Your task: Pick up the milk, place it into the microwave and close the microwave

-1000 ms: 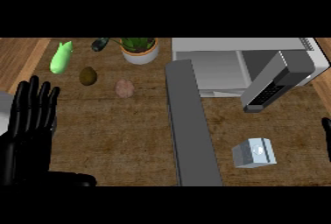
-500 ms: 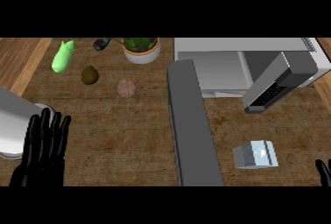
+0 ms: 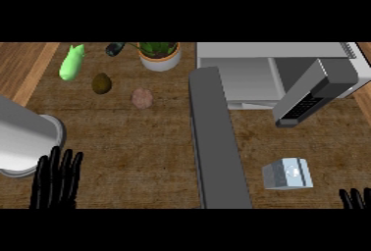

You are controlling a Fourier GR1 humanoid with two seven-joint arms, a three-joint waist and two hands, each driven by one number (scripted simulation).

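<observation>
Pale grey-white milk carton (image 3: 288,173), grey microwave (image 3: 250,73), mottled brown counter (image 3: 145,142), black hands, bright green bottle (image 3: 71,62), white plant pot (image 3: 160,62).

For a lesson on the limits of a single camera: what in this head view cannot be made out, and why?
- Right hand: only its fingers' tips show; the lower edge cuts off the rest.
- Left hand: palm cut off by the lower edge.
- Microwave inside: seen steeply from above, its depth is unclear.
- Dark thing by the potted plant: too small to name.
- Milk: no label readable.
</observation>
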